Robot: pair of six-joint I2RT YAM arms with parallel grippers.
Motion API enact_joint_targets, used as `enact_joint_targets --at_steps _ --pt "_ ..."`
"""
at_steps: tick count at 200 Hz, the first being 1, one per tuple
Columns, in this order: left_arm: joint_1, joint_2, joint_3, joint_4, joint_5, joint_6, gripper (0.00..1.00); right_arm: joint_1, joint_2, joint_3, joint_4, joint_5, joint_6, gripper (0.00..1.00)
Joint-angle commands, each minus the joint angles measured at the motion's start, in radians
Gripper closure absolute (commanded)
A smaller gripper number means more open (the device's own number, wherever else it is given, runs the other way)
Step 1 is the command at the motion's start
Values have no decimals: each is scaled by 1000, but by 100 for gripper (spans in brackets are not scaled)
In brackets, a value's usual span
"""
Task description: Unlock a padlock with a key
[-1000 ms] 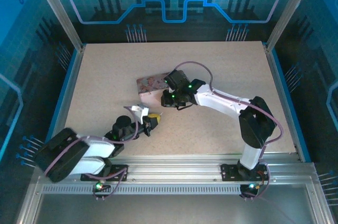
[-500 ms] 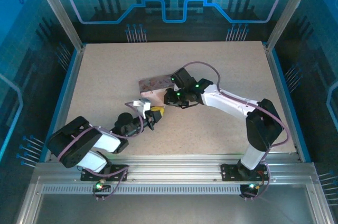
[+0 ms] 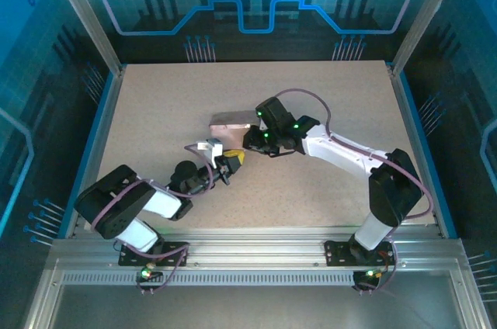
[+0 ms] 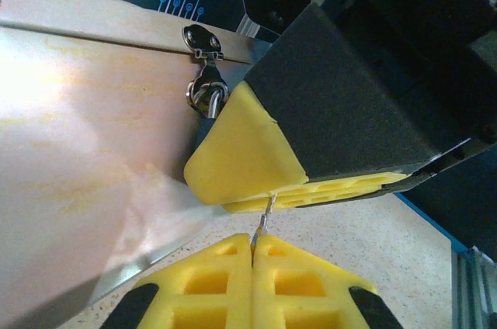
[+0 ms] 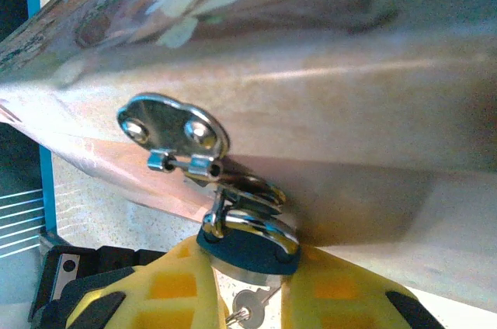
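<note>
Tin [image 3: 231, 121] has tilted; key [image 4: 265, 219] has neared padlock [image 5: 247, 255].

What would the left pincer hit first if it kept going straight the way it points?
Probably the yellow fingers of the right pincer, clamped on the padlock hanging from the tin. The key pinched in the left pincer sticks out front, so its tip would get there first; it may already touch.
</note>
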Motion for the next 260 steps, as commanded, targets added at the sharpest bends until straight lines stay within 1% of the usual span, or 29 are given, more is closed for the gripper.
enact_joint_targets --at_steps 1,29,57,87,122,167,192,207,224,260 --pt "12 31 18 -9 3 -24 100 -5 -66 6 80 -20 6 100" --pt "13 49 13 -8 17 -39 100 -7 -66 5 78 -7 1 100" --pt "12 18 -21 -8 6 -32 100 -16 -72 -4 83 9 0 100" --pt "12 1 -37 -9 19 -47 100 -18 -77 -9 91 10 0 100" --pt "14 13 -28 -8 17 -64 100 -19 -85 -15 103 7 -2 100" --pt "33 23 20 -9 46 -100 100 -18 -89 -29 110 5 0 100" --pt "44 34 10 -8 38 -105 100 -18 -94 -44 108 19 -5 99" --pt "54 38 -3 -9 33 -106 100 -18 -101 -61 108 39 -6 96" --pt "61 43 -12 -9 26 -107 100 -12 -108 -76 109 70 -15 96" --pt "62 45 -41 -9 24 -98 100 32 -118 -139 146 221 -76 94"
